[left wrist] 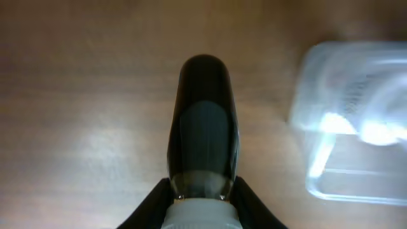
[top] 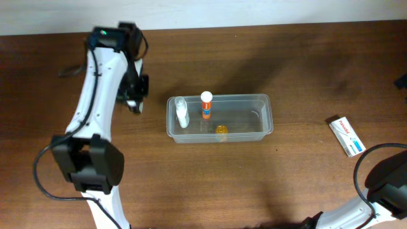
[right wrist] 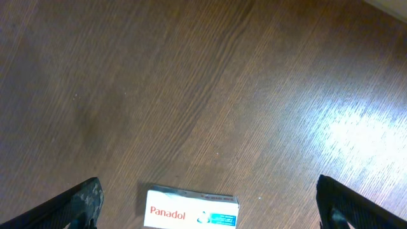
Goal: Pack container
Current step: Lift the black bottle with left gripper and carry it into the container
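Clamping a dark bottle [left wrist: 202, 121], left gripper [left wrist: 202, 197] hung beside the container [left wrist: 356, 127] for loading; right gripper [right wrist: 211, 198] gaped over Panadol box [right wrist: 191, 214].

Cropped, smeared or too small across the three views

In the left wrist view the container [left wrist: 356, 121] is a motion-smeared pale shape that runs off the right border, and its contents are unreadable. The left gripper [left wrist: 203, 183] shows only its finger ends, pressed to the neck of a dark bottle [left wrist: 203, 114] whose white cap is cropped below. From overhead, a yellow item [top: 221, 130] inside the container is too small to name. The Panadol box [right wrist: 191, 210] is cut by the lower border, and only the corner tips show of the widely parted fingers of the right gripper [right wrist: 206, 189]. The right arm [top: 381, 184] leaves the overhead picture at the table's near right corner.
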You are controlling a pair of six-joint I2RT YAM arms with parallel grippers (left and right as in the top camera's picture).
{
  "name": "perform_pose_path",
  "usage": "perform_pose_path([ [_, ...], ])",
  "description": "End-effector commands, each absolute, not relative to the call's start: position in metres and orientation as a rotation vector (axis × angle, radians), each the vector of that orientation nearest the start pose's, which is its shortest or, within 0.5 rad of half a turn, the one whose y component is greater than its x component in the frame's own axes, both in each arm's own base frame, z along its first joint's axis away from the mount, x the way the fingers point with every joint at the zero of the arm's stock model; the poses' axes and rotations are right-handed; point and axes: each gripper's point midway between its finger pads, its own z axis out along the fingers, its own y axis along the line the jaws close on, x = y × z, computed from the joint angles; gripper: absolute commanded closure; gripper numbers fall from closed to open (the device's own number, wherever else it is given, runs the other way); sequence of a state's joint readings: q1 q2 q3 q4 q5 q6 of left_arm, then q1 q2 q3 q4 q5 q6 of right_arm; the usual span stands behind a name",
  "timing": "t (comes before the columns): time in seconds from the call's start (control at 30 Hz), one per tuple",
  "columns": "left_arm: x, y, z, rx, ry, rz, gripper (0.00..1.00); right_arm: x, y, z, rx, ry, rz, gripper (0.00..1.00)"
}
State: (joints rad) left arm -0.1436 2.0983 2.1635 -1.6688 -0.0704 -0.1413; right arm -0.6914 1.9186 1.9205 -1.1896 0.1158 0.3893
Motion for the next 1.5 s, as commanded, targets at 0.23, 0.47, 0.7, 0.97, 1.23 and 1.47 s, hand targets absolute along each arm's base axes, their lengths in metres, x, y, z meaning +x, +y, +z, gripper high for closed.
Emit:
perform_pose_path([
  [0.23,0.377,-0.112,0.246,0.158,2.963,-0.305,0.87,0.329,-0.303,0.204,1.454,2.334,-0.259,0.02],
  [0.47,0.353,-0.162,0.261,0.281,2.933,-0.387,0.89,0.329,-0.303,0.204,1.454,2.334,-0.259,0.02],
  [0.7,0.335,-0.192,0.261,0.374,2.932,-0.321,0.89,0.329,-0.303,0.204,1.454,2.334,-0.259,0.02],
  [0.97,0.321,-0.199,0.242,0.364,2.985,-0.17,0.96,0.329,-0.303,0.204,1.455,2.334,-0.259,0.02],
  [1.23,0.313,-0.192,0.21,0.313,3.075,-0.061,0.96,0.329,-0.303,0.204,1.454,2.334,-0.259,0.02],
  [1.47,0.319,-0.194,0.18,0.296,3.089,-0.035,0.96,0.329,-0.303,0.204,1.454,2.334,-0.259,0.02],
])
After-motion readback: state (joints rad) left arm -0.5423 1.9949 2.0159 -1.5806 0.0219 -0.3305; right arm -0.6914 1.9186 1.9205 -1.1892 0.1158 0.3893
